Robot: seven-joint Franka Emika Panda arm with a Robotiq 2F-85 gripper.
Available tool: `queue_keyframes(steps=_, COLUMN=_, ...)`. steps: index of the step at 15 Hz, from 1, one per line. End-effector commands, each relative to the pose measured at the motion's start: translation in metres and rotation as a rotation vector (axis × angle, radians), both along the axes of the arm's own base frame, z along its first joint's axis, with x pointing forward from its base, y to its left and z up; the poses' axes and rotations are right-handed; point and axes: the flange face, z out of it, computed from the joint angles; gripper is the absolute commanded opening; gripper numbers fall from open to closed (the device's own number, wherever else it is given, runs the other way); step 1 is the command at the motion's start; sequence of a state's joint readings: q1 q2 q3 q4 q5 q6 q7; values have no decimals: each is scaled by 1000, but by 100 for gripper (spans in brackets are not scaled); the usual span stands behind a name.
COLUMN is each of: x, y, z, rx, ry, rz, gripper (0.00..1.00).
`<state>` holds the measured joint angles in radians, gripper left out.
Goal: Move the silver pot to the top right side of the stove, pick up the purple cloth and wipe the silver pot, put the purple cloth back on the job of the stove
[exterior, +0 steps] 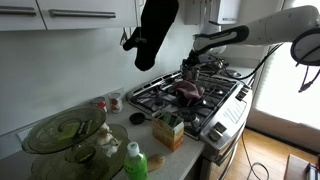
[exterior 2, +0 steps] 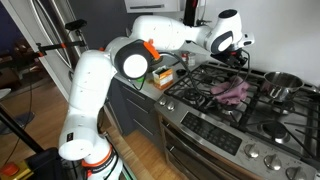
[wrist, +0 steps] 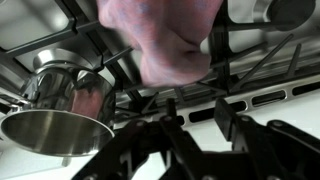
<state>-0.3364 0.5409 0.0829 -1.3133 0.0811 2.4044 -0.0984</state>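
The purple cloth (exterior 2: 232, 92) lies bunched on the black grates in the middle of the stove (exterior 2: 200, 125); I also see the cloth (exterior: 188, 90) in the other exterior view. The silver pot (exterior 2: 282, 85) stands on a far burner to the right of the cloth. In the wrist view the cloth (wrist: 165, 35) fills the top, and the pot (wrist: 60, 110) sits at the left. My gripper (wrist: 197, 110) hovers just above the cloth, its dark fingers (wrist: 225, 116) apart with nothing between them. Seen from outside, the gripper (exterior 2: 238, 55) hangs over the cloth.
A big black oven mitt (exterior: 155, 30) hangs above the counter beside the stove. The counter holds glass bowls (exterior: 65, 130), a green bottle (exterior: 135, 160), a box (exterior: 168, 130) and small cups (exterior: 112, 100). Front knobs (exterior 2: 245, 150) line the stove's edge.
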Motion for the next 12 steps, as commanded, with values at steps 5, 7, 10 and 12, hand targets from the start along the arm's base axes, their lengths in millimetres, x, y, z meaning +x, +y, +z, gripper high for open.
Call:
queue_keyframes(steps=5, x=-36, y=-29, z=68, rx=-86, ry=-130, rz=-35, gripper=100)
queue_keyframes(steps=7, x=-47, y=-36, z=85, rx=-96, ry=-152, rz=-56, gripper=100)
queue_keyframes(steps=10, x=-60, y=-51, z=101, rx=-102, ry=-153, rz=-150, gripper=100)
queue_keyframes(steps=12, x=-67, y=-65, z=98, rx=-83, ry=-137, rz=-261, gripper=99)
